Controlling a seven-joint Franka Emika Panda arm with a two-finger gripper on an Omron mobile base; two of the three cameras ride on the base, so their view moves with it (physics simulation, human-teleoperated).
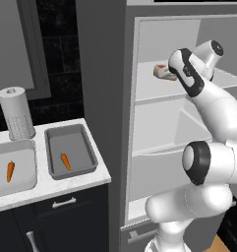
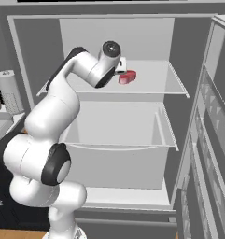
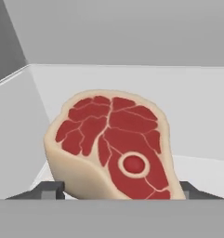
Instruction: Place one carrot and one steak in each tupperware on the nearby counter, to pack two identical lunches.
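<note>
Red steak [image 3: 114, 146] is lying on the upper fridge shelf [image 2: 151, 84], sitting between the 2 fingers [image 3: 50, 189]; whether they are gripping it, I cannot tell. On the desk [image 1: 66, 183], 2 trays [image 1: 71, 150] are each holding 1 carrot [image 1: 65, 161].

On the table [image 1: 66, 184], left of the open fridge [image 1: 105, 98], two tupperware trays are set side by side: the nearer tray [image 1: 85, 142] holds one carrot [image 1: 65, 161], and the tray to its left [image 1: 29, 177] holds another carrot [image 1: 10, 171]. A paper towel roll [image 1: 15, 113] is stood behind them, against the wall. In the fridge, a steak [image 2: 127, 77] is laid on the upper shelf [image 2: 156, 86], above a drawer [image 2: 118, 130]. In the hand view the steak [image 3: 113, 144] is seen between the two fingers [image 3: 50, 189].
</note>
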